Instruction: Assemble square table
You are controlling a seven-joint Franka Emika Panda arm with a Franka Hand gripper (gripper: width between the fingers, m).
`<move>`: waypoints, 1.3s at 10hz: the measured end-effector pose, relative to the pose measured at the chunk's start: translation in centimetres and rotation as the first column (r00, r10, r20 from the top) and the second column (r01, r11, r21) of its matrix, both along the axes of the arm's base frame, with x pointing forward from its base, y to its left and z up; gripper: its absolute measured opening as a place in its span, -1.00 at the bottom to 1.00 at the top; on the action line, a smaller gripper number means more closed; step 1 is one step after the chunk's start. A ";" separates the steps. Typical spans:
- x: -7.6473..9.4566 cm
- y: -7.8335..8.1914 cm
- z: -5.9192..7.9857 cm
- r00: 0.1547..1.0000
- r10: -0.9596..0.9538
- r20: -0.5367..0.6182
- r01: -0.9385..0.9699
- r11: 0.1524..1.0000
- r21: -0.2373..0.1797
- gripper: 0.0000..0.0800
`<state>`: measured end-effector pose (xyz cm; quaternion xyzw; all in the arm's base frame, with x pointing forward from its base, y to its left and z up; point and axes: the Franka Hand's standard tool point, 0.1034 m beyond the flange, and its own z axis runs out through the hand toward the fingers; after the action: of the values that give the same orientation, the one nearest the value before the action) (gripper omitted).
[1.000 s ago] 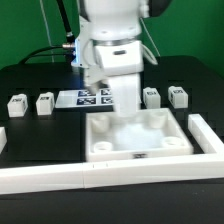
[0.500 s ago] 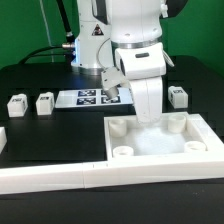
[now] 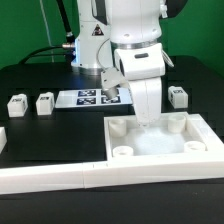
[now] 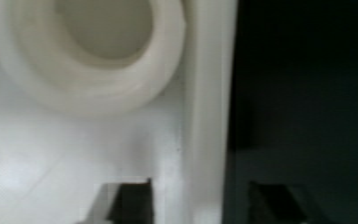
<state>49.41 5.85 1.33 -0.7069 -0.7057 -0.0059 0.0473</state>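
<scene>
The square table's white slab [image 3: 160,145] lies flat with its raised rim and corner sockets up, set in the corner of the white border wall. My gripper [image 3: 148,118] reaches straight down onto the slab's far rim. In the wrist view my gripper [image 4: 202,205] straddles the rim [image 4: 202,120], one dark finger [image 4: 126,203] inside and one outside, opening to let go of it. A round corner socket [image 4: 87,40] lies just ahead. Two white tagged legs [image 3: 17,104] [image 3: 45,102] stand at the exterior view's left, and one leg [image 3: 178,96] at its right. The fourth leg is hidden.
The long white border wall [image 3: 50,178] runs along the front and turns up the exterior view's right side [image 3: 207,130]. The marker board [image 3: 88,98] lies flat behind the slab. The arm's base [image 3: 95,45] stands at the back.
The slab and my gripper moved toward the exterior view's right, into the border wall's corner, between one second and half a second ago. Nothing has moved since.
</scene>
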 end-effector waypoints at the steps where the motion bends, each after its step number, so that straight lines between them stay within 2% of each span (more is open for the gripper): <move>1: 0.0 0.0 0.0 1.000 0.000 0.000 0.000 1.000 0.000 -0.12; 2: 0.0 0.0 0.0 1.000 -0.001 0.000 0.001 1.000 0.000 0.34; 3: 0.0 0.0 0.0 1.000 -0.001 0.000 0.001 1.000 0.000 0.54; 6: 0.0 -0.1 0.0 1.000 -0.002 0.000 0.002 1.000 0.000 0.62; 10: 0.0 -0.1 0.0 1.000 -0.011 -0.001 0.011 1.000 -0.001 0.62; 11: -0.2 0.6 0.8 0.992 -0.128 -0.008 0.128 0.992 -0.016 0.62; 13: -1.8 2.6 2.4 0.975 -0.223 -0.003 0.223 0.974 -0.038 0.62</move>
<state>47.65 8.42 3.72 -0.7825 -0.6217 0.0046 0.0355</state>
